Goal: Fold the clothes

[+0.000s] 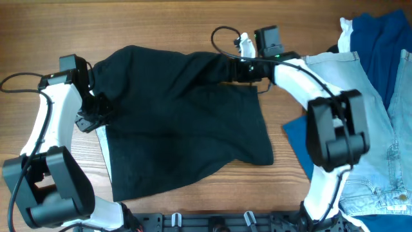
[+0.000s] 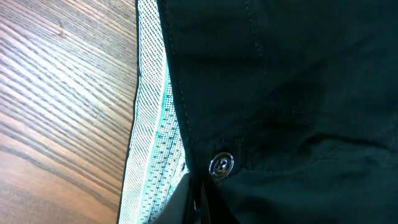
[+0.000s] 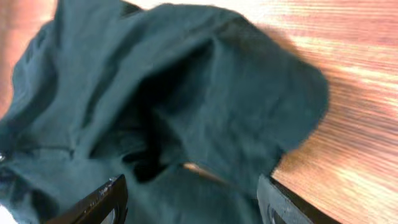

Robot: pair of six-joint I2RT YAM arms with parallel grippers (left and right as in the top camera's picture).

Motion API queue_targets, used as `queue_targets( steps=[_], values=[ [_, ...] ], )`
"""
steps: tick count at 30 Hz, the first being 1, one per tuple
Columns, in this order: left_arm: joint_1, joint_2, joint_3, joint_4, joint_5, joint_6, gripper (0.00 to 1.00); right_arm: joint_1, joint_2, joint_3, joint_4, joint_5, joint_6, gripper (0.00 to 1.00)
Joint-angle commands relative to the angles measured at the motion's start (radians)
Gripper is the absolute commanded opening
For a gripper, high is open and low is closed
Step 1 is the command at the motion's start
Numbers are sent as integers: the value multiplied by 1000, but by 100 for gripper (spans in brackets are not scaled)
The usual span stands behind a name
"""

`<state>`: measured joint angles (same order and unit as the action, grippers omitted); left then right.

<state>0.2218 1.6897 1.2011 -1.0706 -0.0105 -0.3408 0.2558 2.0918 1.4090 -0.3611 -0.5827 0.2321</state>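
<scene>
Lying left-to-right, black shorts (image 1: 187,116), waistband toward left gripper (image 1: 96,109)

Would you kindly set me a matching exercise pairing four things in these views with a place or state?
1 black shorts
2 jeans
3 sewn button
4 right gripper

A silver, round
B open, fingers wide apart
C spread across the middle of the table
D light blue, at the right edge

Pairs: 1-C, 2-D, 3-A, 4-B
</scene>
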Motion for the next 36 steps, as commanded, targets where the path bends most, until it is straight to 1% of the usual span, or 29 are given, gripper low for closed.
queue_targets(
  steps=[1,5,8,9,11,12,13,15,17,18,20,21,22,24,25,26,27,29,30,32,33,34,35,36],
  values=[
    [5,6,-5,-5,-2,-11,4,-2,46,3,59,57,106,67],
    [5,6,-5,-4,-2,-11,4,-2,46,3,109,118,116,66],
    [5,6,-5,-4,-2,-11,4,0,46,3,109,164,169,66],
    [5,6,-5,-4,-2,-11,4,0,48,3,116,159,175,59],
    [5,6,-5,-4,-2,-11,4,0,48,3,129,93,153,33],
    [5,6,-5,-4,-2,-11,4,0,48,3,155,54,129,15],
    [5,6,-5,-3,-2,-11,4,-6,43,12,191,20,110,4],
    [5,6,-5,-4,-2,-11,4,-18,22,82,189,21,64,4],
    [5,6,-5,-4,-2,-11,4,-24,-12,186,117,79,16,4],
    [5,6,-5,-4,-2,-11,4,-24,-38,269,36,172,-24,4],
    [5,6,-5,-4,-2,-11,4,-10,-78,354,-107,370,-105,4],
    [5,6,-5,-4,-2,-11,4,-6,-87,359,-159,448,-135,4],
    [5,6,-5,-4,-2,-11,4,-5,-87,358,-248,568,-155,4],
    [5,6,-5,-3,-2,-11,4,-11,-69,323,-361,780,-146,5],
    [5,6,-5,-3,-2,-11,4,-16,-61,296,-390,871,-118,4],
    [5,6,-5,-3,-2,-11,4,-19,-55,268,-418,945,-88,9],
    [5,6,-5,-4,-2,-11,4,-23,-53,251,-436,964,-82,13],
    [5,6,-5,-4,-2,-11,4,-33,-53,236,-433,977,-64,28],
    [5,6,-5,-3,-2,-11,4,-34,-55,240,-419,970,-66,38],
    [5,6,-5,-5,-2,-11,4,-34,-66,262,-418,911,-77,45],
    [5,6,-5,-5,-2,-11,4,-34,-79,265,-418,786,-85,49],
    [5,6,-5,-5,-2,-11,4,-35,-81,265,-415,617,-114,51],
    [5,6,-5,-4,-2,-11,4,-35,-79,265,-401,488,-145,53],
    [5,6,-5,-4,-2,-11,4,-35,-71,265,-377,418,-149,54]
  ],
)
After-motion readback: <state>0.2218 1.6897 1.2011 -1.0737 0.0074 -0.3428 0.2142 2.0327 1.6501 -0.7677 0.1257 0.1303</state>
